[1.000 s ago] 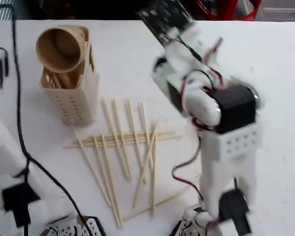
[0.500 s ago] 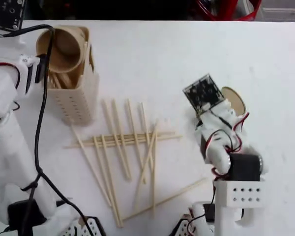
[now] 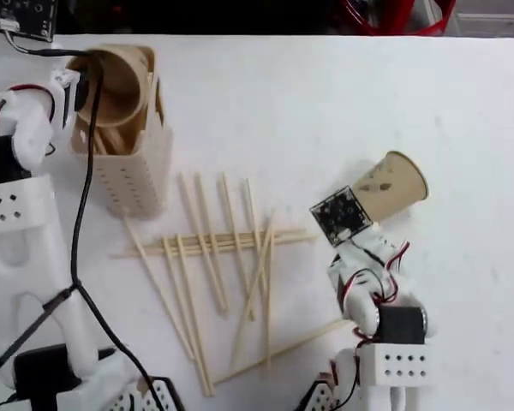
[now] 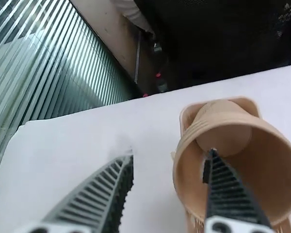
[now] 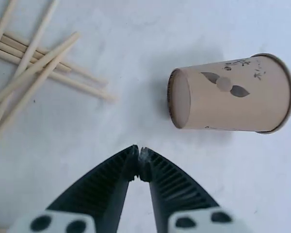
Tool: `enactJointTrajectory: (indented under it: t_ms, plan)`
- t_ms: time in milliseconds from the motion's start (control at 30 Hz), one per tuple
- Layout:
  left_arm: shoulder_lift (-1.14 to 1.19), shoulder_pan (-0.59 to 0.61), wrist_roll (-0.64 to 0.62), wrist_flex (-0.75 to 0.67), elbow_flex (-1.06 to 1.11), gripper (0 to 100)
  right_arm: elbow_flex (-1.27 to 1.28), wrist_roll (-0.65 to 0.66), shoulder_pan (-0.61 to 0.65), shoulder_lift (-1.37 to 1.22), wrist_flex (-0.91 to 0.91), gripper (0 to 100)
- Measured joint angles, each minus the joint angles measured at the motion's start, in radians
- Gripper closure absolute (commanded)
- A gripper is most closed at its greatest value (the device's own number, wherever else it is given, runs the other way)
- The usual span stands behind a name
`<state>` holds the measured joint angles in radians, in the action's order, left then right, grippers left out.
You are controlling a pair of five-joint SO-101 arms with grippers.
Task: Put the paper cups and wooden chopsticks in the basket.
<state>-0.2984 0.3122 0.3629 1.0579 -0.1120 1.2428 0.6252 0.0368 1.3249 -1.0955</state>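
My right gripper (image 5: 138, 154) is pressed together on nothing, its tips just short of the fallen paper cup (image 5: 228, 94), which lies on its side right of centre on the white table (image 3: 265, 103). My left gripper (image 4: 169, 162) is spread wide at the upper left, one finger at the rim of the second paper cup (image 4: 233, 131), which lies on its side in the perforated basket (image 3: 141, 175). Loose wooden chopsticks (image 3: 218, 253) lie crisscrossed at lower centre, beside the basket.
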Motion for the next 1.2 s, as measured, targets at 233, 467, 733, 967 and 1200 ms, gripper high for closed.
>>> enactJointTrajectory:
  t_ms: [233, 467, 733, 967, 1200]
  plan:
    - [0.075, -0.078, -0.02, -0.115, 0.017, 76, 0.13, 0.0, 0.0, 0.166, 0.0, 98.1]
    - [0.255, -0.087, -0.11, -0.127, -0.149, 76, 0.23, 0.0, 0.0, 0.344, 0.0, 98.1]
    - [0.282, -0.087, -0.212, -0.008, -0.325, 76, 0.267, -0.009, 0.0, 0.428, 0.0, 98.1]
    - [0.253, -0.087, -0.236, 0.311, -0.463, 76, 0.123, -0.074, -0.164, 0.281, 0.029, 98.0]
    - [0.252, -0.006, -0.203, 0.425, -0.477, 76, -0.172, -0.026, -0.25, -0.114, 0.063, 89.2]
